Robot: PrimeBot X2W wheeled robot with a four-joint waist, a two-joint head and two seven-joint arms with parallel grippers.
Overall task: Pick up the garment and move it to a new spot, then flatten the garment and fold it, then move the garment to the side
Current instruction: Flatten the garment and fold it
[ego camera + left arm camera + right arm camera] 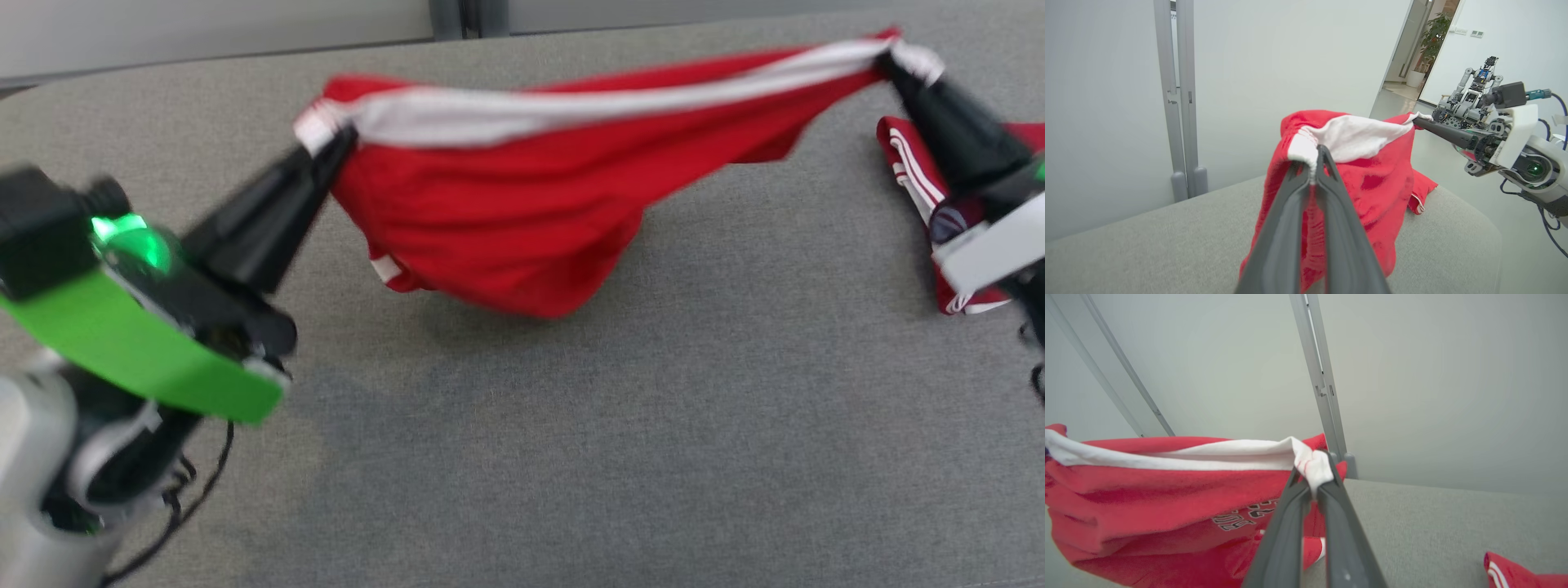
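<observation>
The garment (522, 204) is red with a white band along its top edge and hangs stretched between both grippers above the grey table (571, 457). My left gripper (331, 139) is shut on the band's left end, and my right gripper (886, 61) is shut on its right end. In the left wrist view the left gripper (1314, 157) pinches white cloth, the garment (1372, 183) drooping behind it. In the right wrist view the right gripper (1314, 473) clamps the white band, and the garment (1147, 506) sags to the left, its lettering partly showing.
A second red garment with white stripes (922, 188) lies folded at the table's right edge, under my right arm; its corner (1515, 573) shows in the right wrist view. A grey wall post (1182, 102) stands behind the table. Another robot (1470, 98) stands far off.
</observation>
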